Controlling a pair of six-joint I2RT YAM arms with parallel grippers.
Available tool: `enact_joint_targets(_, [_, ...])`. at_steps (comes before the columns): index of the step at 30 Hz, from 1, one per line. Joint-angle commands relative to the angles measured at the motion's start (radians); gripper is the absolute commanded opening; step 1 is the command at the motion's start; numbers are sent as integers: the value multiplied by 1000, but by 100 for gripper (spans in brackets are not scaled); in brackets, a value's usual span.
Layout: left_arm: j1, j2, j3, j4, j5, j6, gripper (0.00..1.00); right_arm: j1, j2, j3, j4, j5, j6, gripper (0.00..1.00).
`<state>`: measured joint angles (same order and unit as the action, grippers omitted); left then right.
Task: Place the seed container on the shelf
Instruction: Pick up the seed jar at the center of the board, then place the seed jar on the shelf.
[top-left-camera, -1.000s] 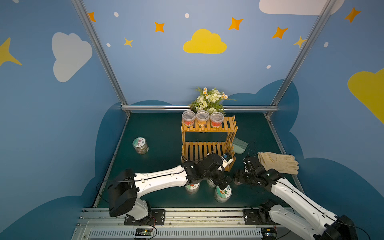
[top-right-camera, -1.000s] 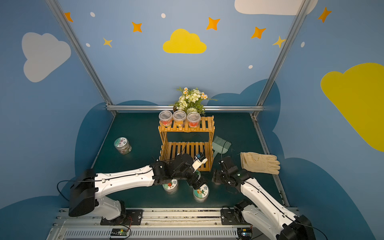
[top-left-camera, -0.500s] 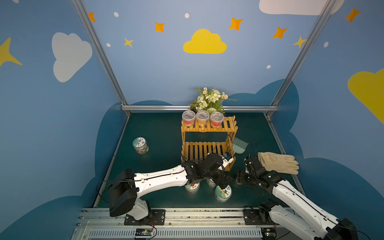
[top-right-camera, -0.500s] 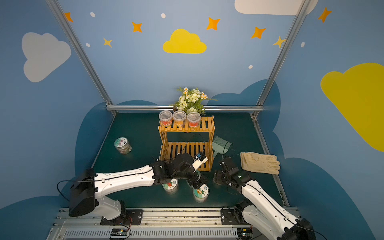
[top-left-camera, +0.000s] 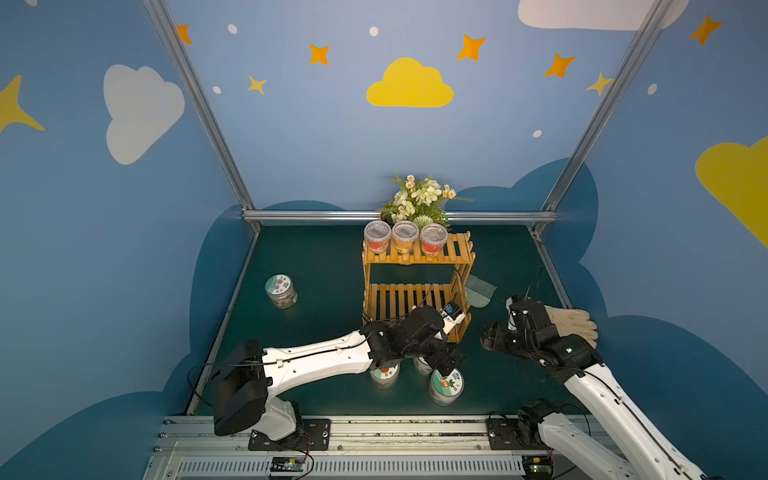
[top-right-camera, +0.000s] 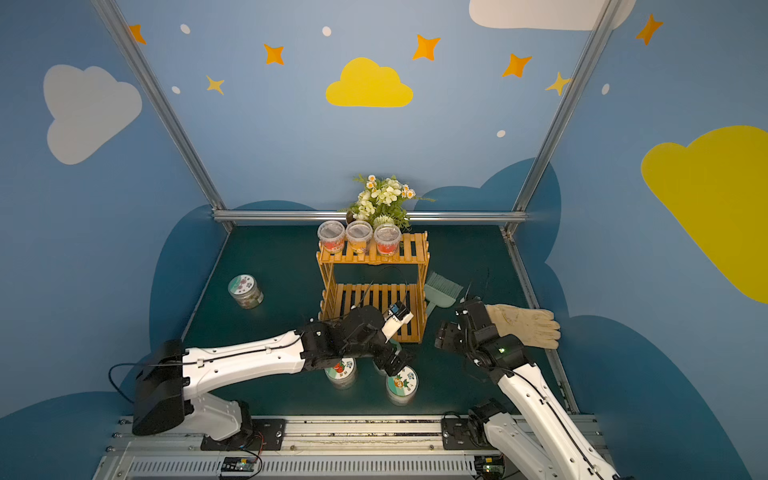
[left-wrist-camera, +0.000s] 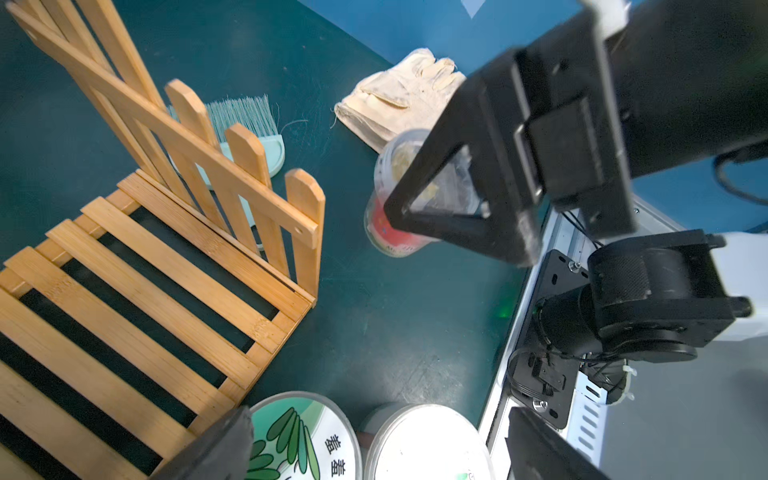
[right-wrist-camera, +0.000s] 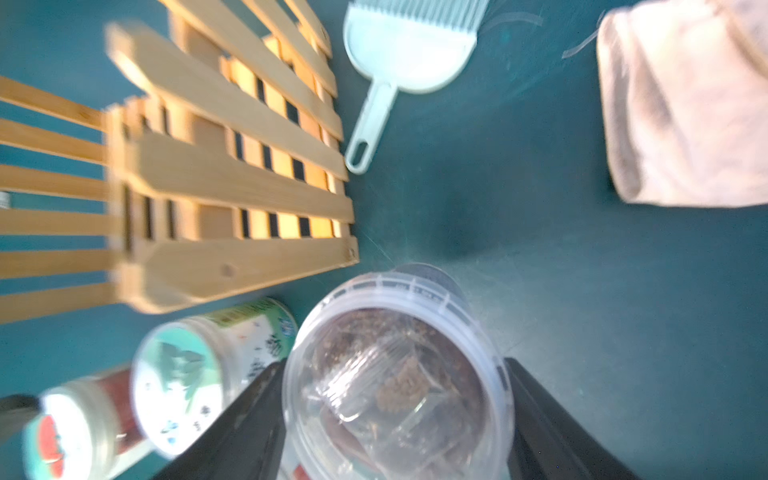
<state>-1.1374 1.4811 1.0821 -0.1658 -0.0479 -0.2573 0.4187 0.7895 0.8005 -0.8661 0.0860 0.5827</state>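
In both top views: shelf (top-left-camera: 417, 291), three tubs (top-left-camera: 405, 237) on its upper tier. Only from left wrist: left gripper (left-wrist-camera: 374, 453) spread wide above jar lids (left-wrist-camera: 428, 440). Only from wrists: right gripper (right-wrist-camera: 395, 428) clamped on seed container (right-wrist-camera: 395, 365) beside shelf's lower corner.

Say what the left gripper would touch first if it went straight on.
Likely the left gripper meets the round jar with a green-leaf lid or the white-lidded jar beside it; depth is unclear.
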Motion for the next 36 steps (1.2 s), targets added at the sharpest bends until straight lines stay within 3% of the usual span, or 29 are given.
enact_joint_targets(1, [-2,-45,-30,38,-63,-12,100,-34,-5,125,-113,-47,-55,77])
enact_joint_targets(8, [4,-69,-50,56,-94,-30,100,-57,80,390,-232,-174,-138,77])
enact_joint_targets(15, [32,-83,-18,88,-2,-54,100,-57,163,582,-274,-244,-181,76])
enact_joint_targets(36, [177,-165,-9,233,71,-111,100,-58,486,948,-192,-346,-259,76])
